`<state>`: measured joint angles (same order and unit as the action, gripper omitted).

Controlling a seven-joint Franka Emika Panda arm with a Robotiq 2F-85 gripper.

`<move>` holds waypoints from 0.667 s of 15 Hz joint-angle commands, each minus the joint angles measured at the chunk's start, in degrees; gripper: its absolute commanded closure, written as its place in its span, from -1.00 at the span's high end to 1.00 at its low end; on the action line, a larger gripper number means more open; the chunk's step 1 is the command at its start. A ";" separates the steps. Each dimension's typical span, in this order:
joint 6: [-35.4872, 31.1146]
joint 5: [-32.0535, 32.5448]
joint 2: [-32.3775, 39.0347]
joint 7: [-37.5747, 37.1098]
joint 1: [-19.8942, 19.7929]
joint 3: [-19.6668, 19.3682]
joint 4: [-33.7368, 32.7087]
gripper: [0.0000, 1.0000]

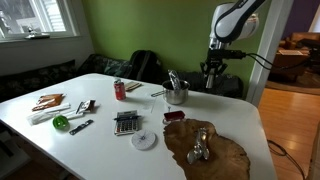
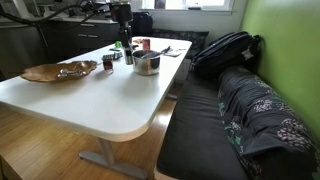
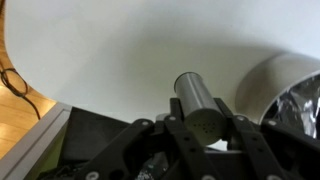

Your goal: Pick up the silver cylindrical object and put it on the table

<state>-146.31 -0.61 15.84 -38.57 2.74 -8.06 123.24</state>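
- As the wrist view looks down past your gripper (image 3: 203, 130), the silver cylinder (image 3: 197, 98) sits between the two fingers. They press in on either side of it, so you have it clamped. Its rounded end points away from the hand.
- Directly beneath the hand lies the white table (image 3: 110, 55). The cylinder's tip does not touch it.
- Just beside the hand stands a metal bowl (image 3: 290, 85), with something shiny sticking up out of it.
- On the hand's opposite side, the table edge drops away to a wood floor (image 3: 20, 108), where a dark cable (image 3: 14, 78) loops.
- Seen in an exterior view, your hand hangs low over the table close to the bowl, with the arm (image 1: 232, 20) rising above it.
- Farther from the hand, past the bowl, a red can (image 1: 119, 90) stands upright.
- In front of the can, a calculator (image 1: 126, 122) and a white disc (image 1: 145, 139) lie flat, near each other.
- Well apart from the hand, a brown wood slab (image 1: 215, 158) rests on the table, carrying small silver pieces (image 1: 203, 142).
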 commanded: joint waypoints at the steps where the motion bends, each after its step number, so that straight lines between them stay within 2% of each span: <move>1: -2.81 -0.12 8.63 -3.12 -0.82 -1.28 -9.98 -0.78; 4: 5.18 -2.93 14.59 -5.25 -2.12 -1.86 -19.17 -0.78; 5: 0.61 -1.43 9.62 -3.43 -1.32 -1.79 -12.50 -0.78; 6: 1.34 -1.57 11.10 -3.53 -1.46 -1.91 -14.27 -0.28; 9: 1.24 -1.55 11.09 -3.53 -1.31 -1.88 -14.29 -0.28; 10: 1.24 -1.54 10.90 -3.53 -1.29 -1.87 -14.24 -0.78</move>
<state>-145.27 -1.97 26.70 -42.32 1.37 -9.77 109.16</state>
